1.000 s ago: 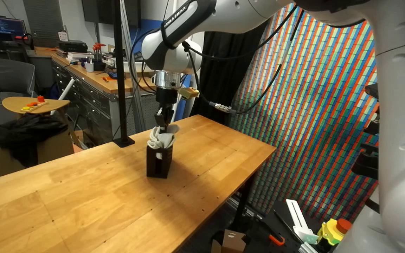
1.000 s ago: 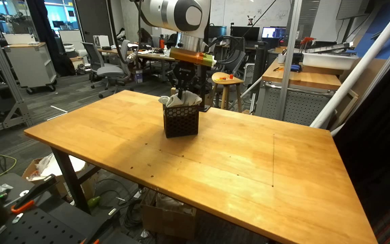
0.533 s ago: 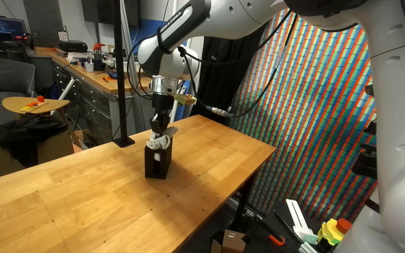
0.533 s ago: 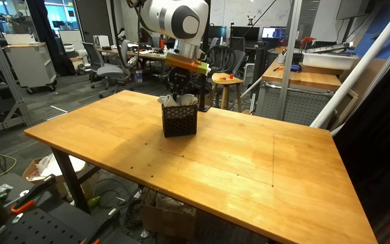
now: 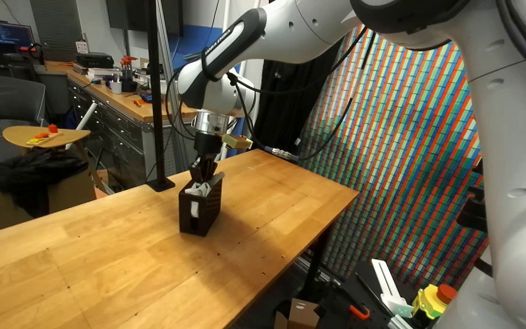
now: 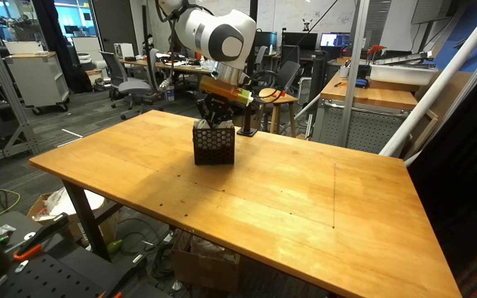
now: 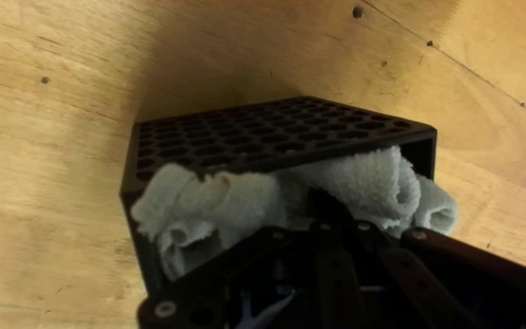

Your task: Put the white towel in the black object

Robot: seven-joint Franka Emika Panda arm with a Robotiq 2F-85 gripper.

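The white terry towel (image 7: 240, 196) is bunched in the mouth of the black honeycomb-walled box (image 6: 214, 158), partly inside it and partly above its rim. In the wrist view the cloth runs across the middle of the frame; one rolled end pokes past the rim at the right, and a dark gap shows at that end of the box's mouth. In an exterior view a strip of white shows through a slot in the box's end wall, left of the frame's centre.

The claw (image 7: 329, 205) points down into the box from above, its fingers converging on the middle of the towel. The tips are buried in the folds, so I cannot tell whether it is clenched on the cloth or free of it.

The box stands upright on the wooden worktop (image 6: 288, 198), near a black post (image 5: 155, 100) at the far edge. The Franka arm (image 5: 290, 36) reaches in from the upper right of an exterior view. That frame also shows a yellow emergency stop (image 5: 431, 301) with a red button at the lower right and a wooden stool (image 5: 72, 135) at the left.
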